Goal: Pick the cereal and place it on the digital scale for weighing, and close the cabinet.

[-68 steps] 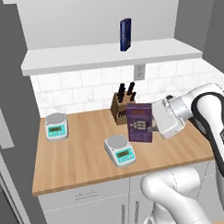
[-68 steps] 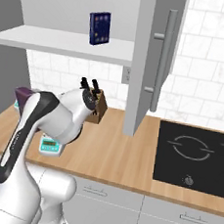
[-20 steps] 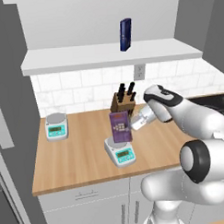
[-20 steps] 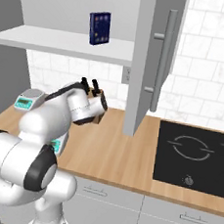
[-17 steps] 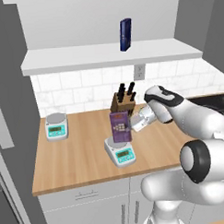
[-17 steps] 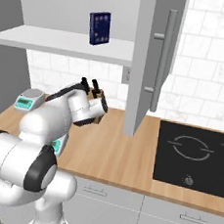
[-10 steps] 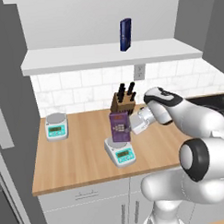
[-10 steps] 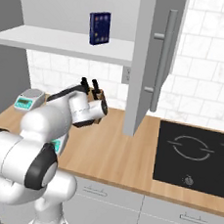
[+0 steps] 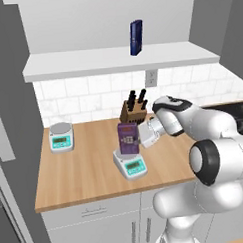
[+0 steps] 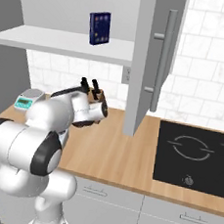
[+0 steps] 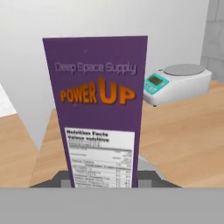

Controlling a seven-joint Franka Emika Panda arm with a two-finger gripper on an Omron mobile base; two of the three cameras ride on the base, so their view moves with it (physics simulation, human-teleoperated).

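The cereal (image 9: 128, 138), a tall purple box, stands upright over the digital scale (image 9: 131, 166), which sits askew near the counter's front edge. Its base is at the round platter; I cannot tell whether it rests there. My gripper (image 9: 142, 138) is shut on the box's right side. In the hand view the cereal (image 11: 98, 109) faces me up close, with the scale's platter (image 11: 151, 168) just behind its foot. The cabinet stands open, its right door (image 10: 150, 54) swung out with a long silver handle (image 10: 162, 60), its white shelf (image 9: 116, 61) exposed.
A dark blue box (image 9: 136, 38) stands on the shelf. A twin scale (image 9: 61, 137) sits square at the counter's back left. A knife block (image 9: 134, 109) stands by the wall behind the cereal. A black cooktop (image 10: 195, 153) lies to the right.
The gripper has eased the cereal slightly down toward the scale's platter. The scale has moved back slightly too.
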